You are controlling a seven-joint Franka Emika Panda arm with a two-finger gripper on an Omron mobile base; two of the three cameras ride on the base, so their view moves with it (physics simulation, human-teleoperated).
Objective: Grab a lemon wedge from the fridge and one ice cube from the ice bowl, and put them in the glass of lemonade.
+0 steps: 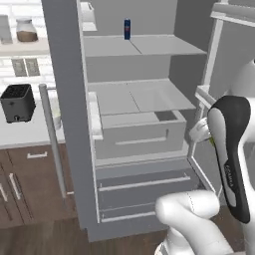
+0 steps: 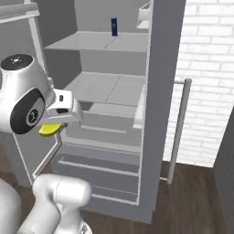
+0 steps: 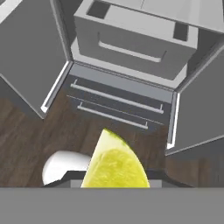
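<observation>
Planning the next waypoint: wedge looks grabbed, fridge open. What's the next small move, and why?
Probably back the gripper away from the fridge: the lemon wedge sits held between its fingers, already outside the shelves above the floor, and the lemonade glass isn't here.

A home kitchen: a tall grey double-door fridge (image 1: 134,124) stands open on dark wood-plank flooring (image 3: 26,135). Beside it, brown wooden cabinets (image 1: 25,184) carry a pale counter (image 1: 25,132) with a black toaster (image 1: 18,103) near its front edge. A white brick wall (image 2: 208,68) flanks the fridge, and what seems a lidded jar (image 1: 26,30) sits on a shelf.
</observation>
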